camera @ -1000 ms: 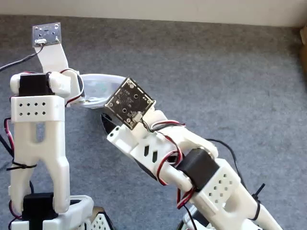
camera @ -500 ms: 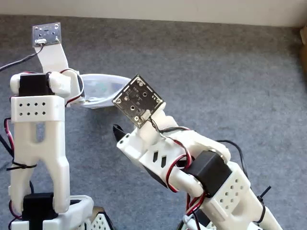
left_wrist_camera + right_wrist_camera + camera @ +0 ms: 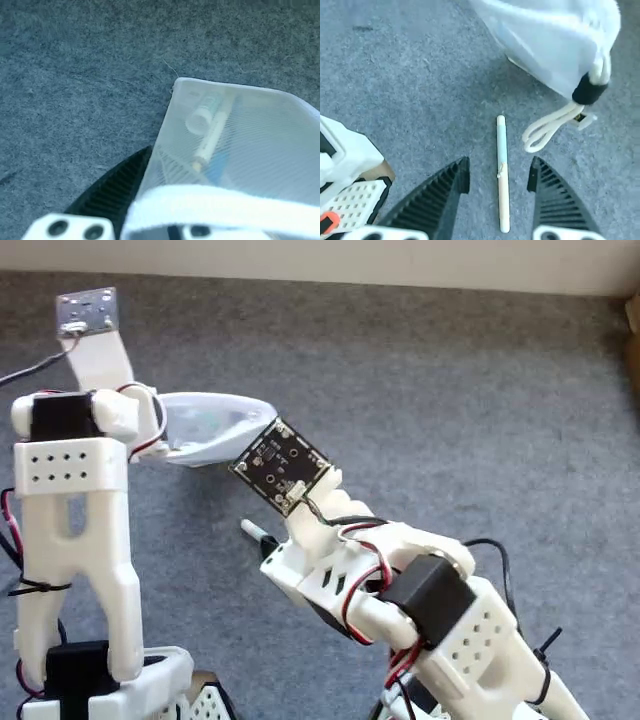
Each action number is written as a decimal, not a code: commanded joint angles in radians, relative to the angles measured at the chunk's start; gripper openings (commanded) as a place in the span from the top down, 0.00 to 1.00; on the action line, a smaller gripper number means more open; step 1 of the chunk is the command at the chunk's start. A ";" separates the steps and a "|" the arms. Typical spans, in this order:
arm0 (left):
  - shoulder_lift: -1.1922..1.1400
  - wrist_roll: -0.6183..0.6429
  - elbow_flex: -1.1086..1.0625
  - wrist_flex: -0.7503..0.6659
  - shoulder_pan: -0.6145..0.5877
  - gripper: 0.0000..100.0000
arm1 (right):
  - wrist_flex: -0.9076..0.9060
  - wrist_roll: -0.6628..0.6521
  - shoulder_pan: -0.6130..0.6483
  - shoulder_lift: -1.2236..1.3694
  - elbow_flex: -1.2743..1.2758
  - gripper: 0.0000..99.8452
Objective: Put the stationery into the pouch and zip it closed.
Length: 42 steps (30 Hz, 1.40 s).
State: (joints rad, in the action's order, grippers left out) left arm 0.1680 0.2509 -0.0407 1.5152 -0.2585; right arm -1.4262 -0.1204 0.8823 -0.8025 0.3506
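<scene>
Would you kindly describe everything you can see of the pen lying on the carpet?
The pen is a slim, pale stick, cream with a light bluish stretch toward one end and a small bump near its middle; it looks plastic. It lies flat on the grey carpet, between the open fingers of the right gripper, touched by neither. The looped cord of the pouch is close beside one end, apart from it.

the high camera looks steeply down from above and behind both arms, over the grey table (image 3: 480,370). the left wrist camera sits very near the mesh pouch (image 3: 240,135), facing down at it. the right wrist camera looks down past its own hand (image 3: 499,167) at a pen (image 3: 502,170) lying on the table. all three views share the pouch; the high view also catches the pen.
</scene>
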 commanded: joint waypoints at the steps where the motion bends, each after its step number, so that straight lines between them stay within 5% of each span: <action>1: -0.012 -0.002 0.016 -0.018 -0.082 0.99 | 0.087 0.006 0.007 -0.027 0.081 0.82; 27: -0.010 0.034 0.036 -0.014 -0.137 0.99 | 0.650 0.006 0.010 -0.007 0.558 0.82; 42: -0.012 0.034 0.035 -0.017 -0.134 0.99 | 0.860 0.008 0.005 0.400 0.533 0.82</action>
State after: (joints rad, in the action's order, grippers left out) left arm 0.1649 0.2723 -0.0161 1.5152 -0.3552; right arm -0.6299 -0.1204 0.8823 -0.4250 0.9214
